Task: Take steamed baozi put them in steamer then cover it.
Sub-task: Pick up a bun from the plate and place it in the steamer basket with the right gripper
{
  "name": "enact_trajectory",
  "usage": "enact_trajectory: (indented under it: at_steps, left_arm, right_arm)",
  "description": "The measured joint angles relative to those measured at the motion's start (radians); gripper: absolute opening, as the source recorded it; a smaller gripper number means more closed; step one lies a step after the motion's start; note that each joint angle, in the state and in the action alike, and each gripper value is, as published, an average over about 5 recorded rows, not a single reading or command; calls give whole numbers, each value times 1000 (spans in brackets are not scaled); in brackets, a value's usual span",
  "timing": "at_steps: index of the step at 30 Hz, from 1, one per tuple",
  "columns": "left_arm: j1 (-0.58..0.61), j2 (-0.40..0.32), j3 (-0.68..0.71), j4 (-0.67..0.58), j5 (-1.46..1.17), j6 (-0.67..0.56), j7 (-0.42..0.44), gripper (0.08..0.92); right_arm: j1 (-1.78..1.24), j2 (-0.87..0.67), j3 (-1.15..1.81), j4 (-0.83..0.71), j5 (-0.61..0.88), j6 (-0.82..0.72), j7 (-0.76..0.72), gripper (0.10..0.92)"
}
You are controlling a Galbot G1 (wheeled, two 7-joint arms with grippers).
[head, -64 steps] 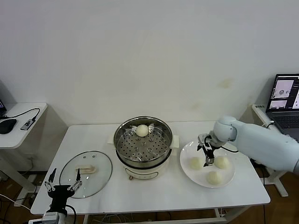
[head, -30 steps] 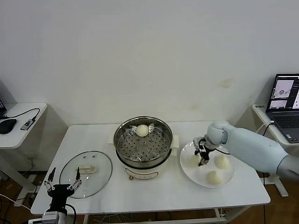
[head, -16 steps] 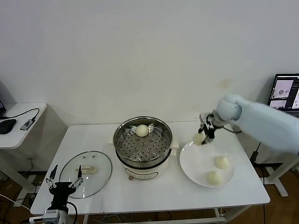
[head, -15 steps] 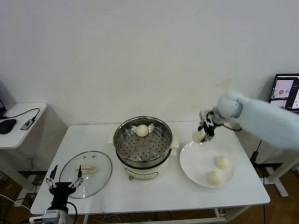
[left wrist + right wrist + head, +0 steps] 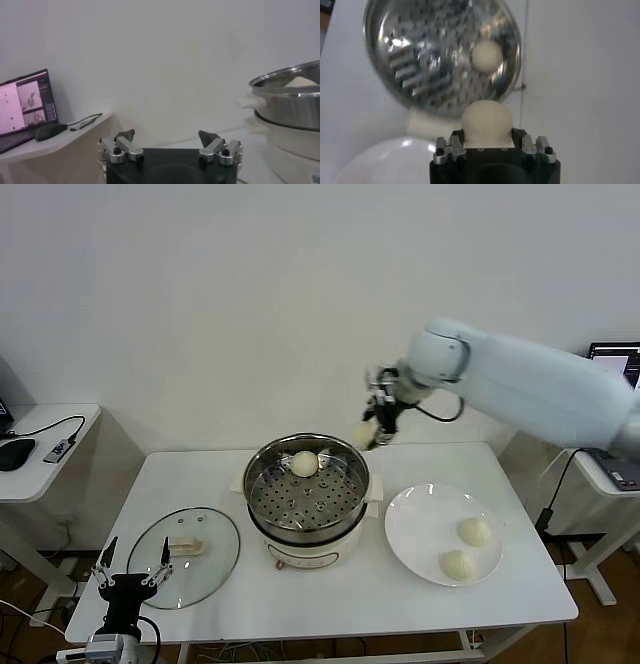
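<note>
My right gripper (image 5: 372, 428) is shut on a cream-white baozi (image 5: 362, 433) and holds it in the air above the steamer's back right rim. In the right wrist view the held baozi (image 5: 487, 120) sits between the jaws. The steel steamer (image 5: 306, 487) stands mid-table with one baozi (image 5: 304, 463) on its perforated tray; that bun also shows in the right wrist view (image 5: 486, 55). Two more baozi (image 5: 474, 531) (image 5: 457, 563) lie on the white plate (image 5: 420, 529). The glass cover (image 5: 184, 556) lies flat at the front left. My left gripper (image 5: 131, 569) hangs open above the table's front left corner.
A side table (image 5: 40, 454) with a mouse and cable stands at the left. A laptop (image 5: 612, 374) is at the far right. The white wall rises close behind the table.
My right gripper closed on a baozi on the plate, lifted it and carried it left and up to above the steamer's back right rim. The left arm has barely moved.
</note>
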Motion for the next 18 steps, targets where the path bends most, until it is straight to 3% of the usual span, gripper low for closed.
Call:
enact_trajectory:
  at_steps: [18]
  left_arm:
    - [7,-9,-9,7,4,-20,3,823]
  right_arm:
    - [-146,263,-11,-142,47,-146,90,585]
